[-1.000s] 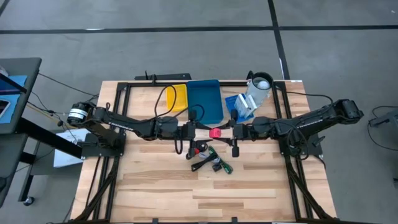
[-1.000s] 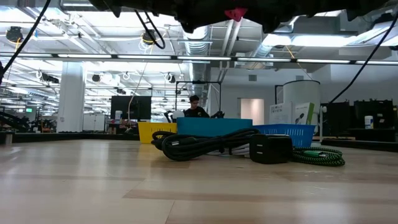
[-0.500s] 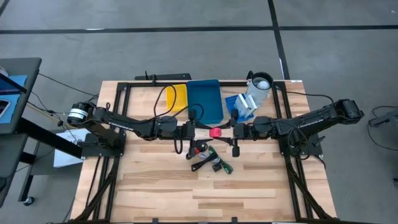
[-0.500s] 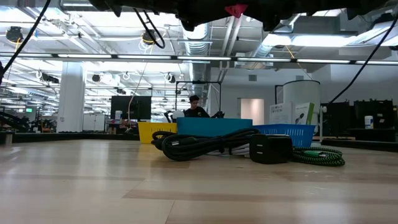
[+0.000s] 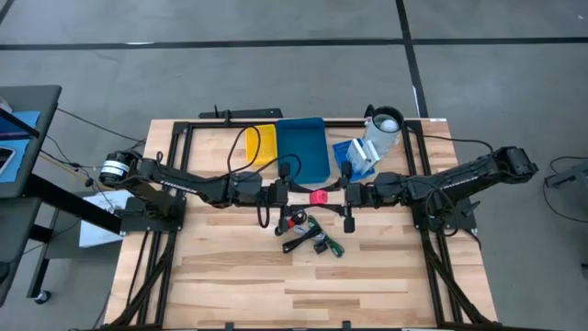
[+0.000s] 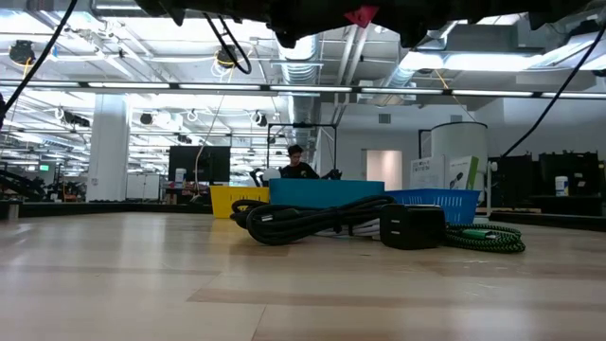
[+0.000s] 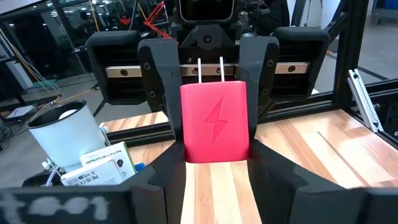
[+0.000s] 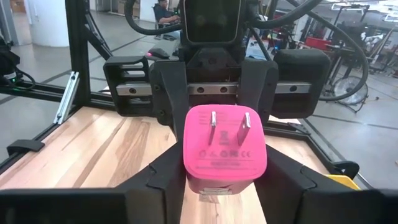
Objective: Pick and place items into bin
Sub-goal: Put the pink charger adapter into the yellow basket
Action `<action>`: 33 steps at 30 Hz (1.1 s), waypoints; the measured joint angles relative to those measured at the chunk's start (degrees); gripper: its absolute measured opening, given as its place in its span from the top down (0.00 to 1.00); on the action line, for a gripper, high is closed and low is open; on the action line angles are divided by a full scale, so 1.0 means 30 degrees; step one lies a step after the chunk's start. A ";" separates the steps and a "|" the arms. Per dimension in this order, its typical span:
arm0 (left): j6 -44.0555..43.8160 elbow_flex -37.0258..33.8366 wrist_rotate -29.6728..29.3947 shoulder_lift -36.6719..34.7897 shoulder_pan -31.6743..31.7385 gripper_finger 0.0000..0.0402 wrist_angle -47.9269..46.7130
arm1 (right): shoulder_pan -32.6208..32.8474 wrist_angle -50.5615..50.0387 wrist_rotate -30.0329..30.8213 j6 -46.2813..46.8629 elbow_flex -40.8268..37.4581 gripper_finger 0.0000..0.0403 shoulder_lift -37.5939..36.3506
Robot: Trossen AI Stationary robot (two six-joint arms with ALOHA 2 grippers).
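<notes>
Left hand (image 5: 292, 194) and right hand (image 5: 333, 195) face each other, both clenched on pink charger (image 5: 318, 196) between them, above the tabletop (image 5: 230, 267).

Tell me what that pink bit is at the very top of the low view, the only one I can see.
Observer: A pink charger with two metal prongs, raised above the middle of the table.
Operator: What holds it up?
Observer: The left gripper and right gripper meet there; both appear closed on it.
Operator: Any markings?
Observer: The left wrist view shows a lightning bolt moulded into one face.
</notes>
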 joint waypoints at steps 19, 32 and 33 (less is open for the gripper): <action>0.0029 0.0000 -0.0542 0.0000 0.0007 0.67 -0.0007 | 0.0000 0.0058 0.0109 0.0000 -0.0007 0.60 0.0029; 0.0040 0.0007 -0.0645 -0.0007 0.0015 0.67 -0.0114 | -0.0007 0.0036 0.0144 0.0007 -0.0007 0.50 0.0033; 0.0051 0.0007 -0.0647 -0.0007 0.0015 0.67 -0.0142 | -0.0007 0.0018 0.0142 0.0007 -0.0007 0.49 0.0036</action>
